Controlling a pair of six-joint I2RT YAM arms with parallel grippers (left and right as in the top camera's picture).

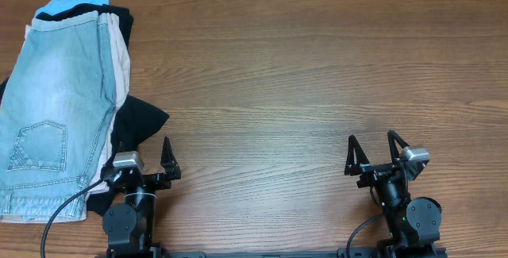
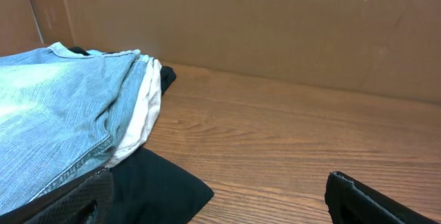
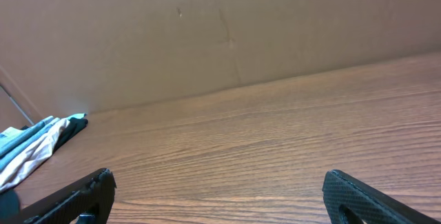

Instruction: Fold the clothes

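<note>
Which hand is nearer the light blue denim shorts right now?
Left. The left hand sits open just beside the denim shorts, by their waistband; the right hand is open far across the table.

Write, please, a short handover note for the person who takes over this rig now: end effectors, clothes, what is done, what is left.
Left end effector: open, empty, beside the pile.
Right end effector: open, empty, over the bare table.
Denim shorts: on top of the pile at the table's left side, over beige shorts and a black garment.
Done: nothing is grasped yet.
Left: probably take the denim shorts off the pile, then fold them.
</note>
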